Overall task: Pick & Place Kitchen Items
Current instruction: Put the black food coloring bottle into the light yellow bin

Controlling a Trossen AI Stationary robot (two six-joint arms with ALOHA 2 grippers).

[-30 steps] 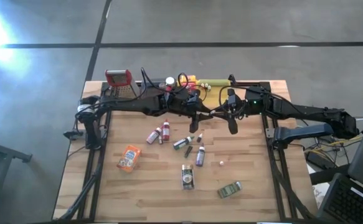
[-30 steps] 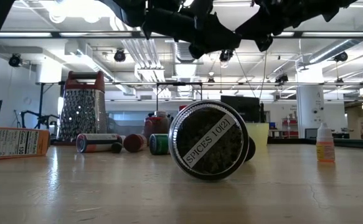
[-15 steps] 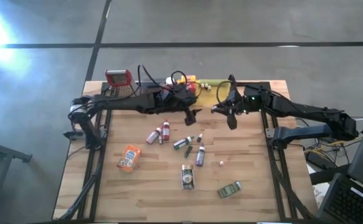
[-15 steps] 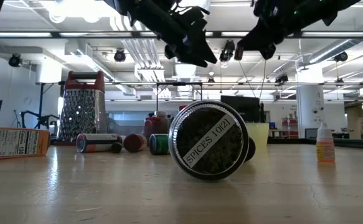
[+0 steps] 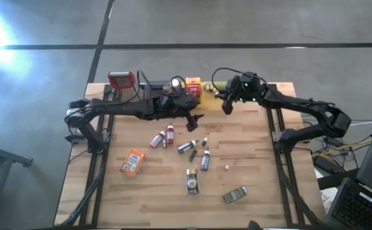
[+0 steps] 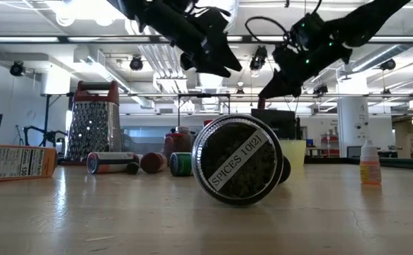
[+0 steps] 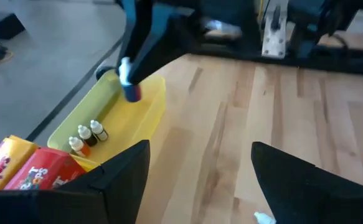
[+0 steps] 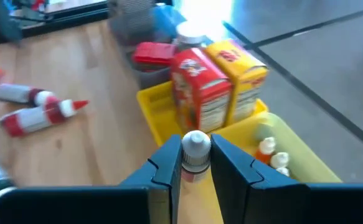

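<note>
surface (image 5: pixel 249 160): wooden top, the high view gets all of it; the low view only skims along it into the room behind.
left arm: comes in from the left edge across the back half. Its left pincer (image 5: pixel 195 119) hangs above the wood with the fingers apart and nothing between them; the left wrist view shows bare wood in the gap.
right arm: reaches in from the right toward the back row. The right pincer (image 8: pixel 197 163) is clamped on a small white-capped bottle (image 8: pixel 195 151), held over the trays. Both wrist views show that grip properly; in the low view it's just a dark shape up high.
grater (image 6: pixel 92 122): back left corner, standing upright. Low view shows the metal mesh, the overhead one mostly just the red top.
yellow tray (image 8: pixel 159 109): back middle, with a red box (image 8: pixel 198 88) and a yellow box (image 8: pixel 238 67) standing in it side by side.
green-yellow tray (image 7: pixel 128 118): just beside it, three tiny dropper bottles (image 7: pixel 88 135) inside. Partly visible from table height.
orange packet (image 5: pixel 132 162): front left, lying flat.
spice tin (image 6: pixel 238 159): on its side, lid facing the low camera, label readable there only.
red-capped bottles (image 5: pixel 163 136): mid-surface, lying down near the left pincer, more small bottles (image 5: pixel 198 153) scattered next to them.
flat tin (image 5: pixel 235 194): front right, alone.
</note>
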